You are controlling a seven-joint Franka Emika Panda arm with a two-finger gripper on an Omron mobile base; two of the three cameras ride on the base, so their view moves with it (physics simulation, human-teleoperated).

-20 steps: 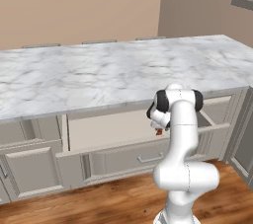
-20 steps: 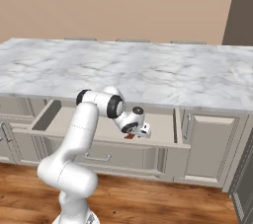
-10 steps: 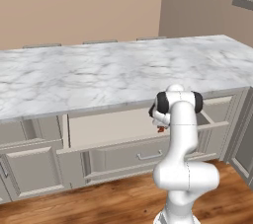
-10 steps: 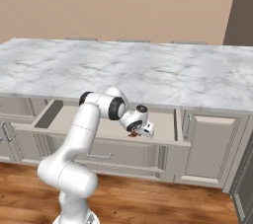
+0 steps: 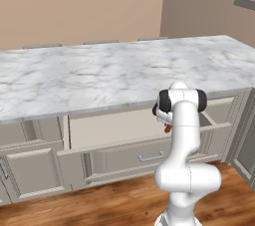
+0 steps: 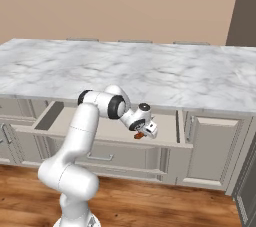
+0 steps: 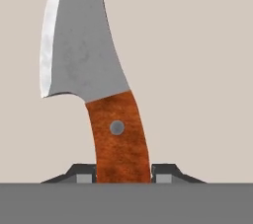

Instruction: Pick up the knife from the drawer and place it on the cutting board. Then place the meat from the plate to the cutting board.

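Observation:
The drawer (image 5: 114,129) (image 6: 95,123) is pulled open under the marble counter, and its inside is pale cream. My gripper (image 5: 167,123) (image 6: 142,131) reaches down into its right part. The knife (image 7: 118,134) is held just above the drawer floor, with its silver-grey blade pointing away from the hand. Both fingertips (image 7: 85,174) press against the sides of its reddish-brown handle, so the gripper (image 7: 122,172) is shut on it. A bit of the knife's handle (image 5: 168,129) (image 6: 138,135) shows below the hand. The cutting board, the meat and the plate are out of view.
The marble counter (image 5: 114,75) (image 6: 150,71) overhangs the back of the drawer, close above the hand. Closed cabinet fronts (image 5: 30,170) (image 6: 210,151) flank the drawer. A lower drawer with a metal bar handle (image 5: 149,158) sits beneath it. Wooden floor lies below.
The jaws have closed in onto the knife's handle. The hand has risen slightly in the drawer; the arm otherwise holds its place.

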